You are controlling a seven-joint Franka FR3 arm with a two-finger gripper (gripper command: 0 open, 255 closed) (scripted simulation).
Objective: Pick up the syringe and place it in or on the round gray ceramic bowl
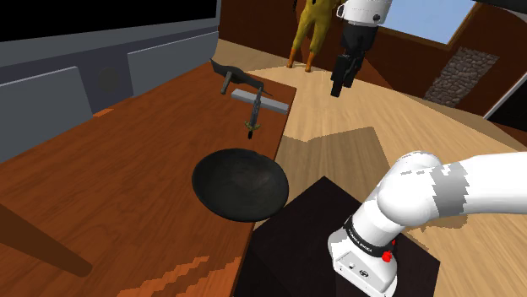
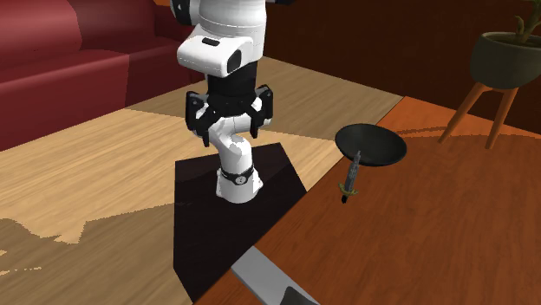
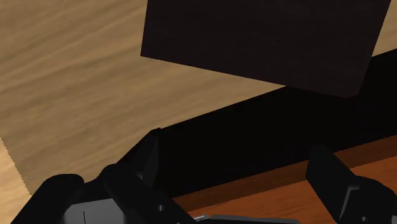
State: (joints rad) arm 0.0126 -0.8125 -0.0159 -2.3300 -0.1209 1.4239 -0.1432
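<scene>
Black and open, my claw [image 1: 339, 84] is hanging up high over the pale wooden floor [image 1: 380, 110], well apart from the table [image 1: 101, 186]. Its two fingers [image 3: 143, 162] are standing apart and are holding nothing. My white arm [image 1: 439, 194] is rising from the dark square stand [image 1: 296, 228], bending over and pointing the claw down. In the wrist view the claw is looking down at the stand, the floor boards and a strip of the table's edge.

The syringe [image 1: 252, 126] is lying on the table, close to the edge. It is thin and dark, with a bit of yellow-green on it. In the shoulder view it is resting between the bowl [image 1: 241, 184] and a flat grey bar [image 1: 260, 101]. In the second exterior view one end is pointing at the bowl's rim, and I cannot tell if the two are touching.

The bowl is round, shallow and smooth, and it is looking nearly black. It is sitting at the table's edge, just beside the stand. The table is showing red-brown wood grain.

A dark curved thing [image 1: 224, 72] is lying behind the grey bar. A yellow figure [image 1: 308, 34] is standing on the floor past the table. A red sofa [image 2: 69, 61] and a dark plant pot [image 2: 507, 56] on thin wooden legs are showing in the second exterior view.
</scene>
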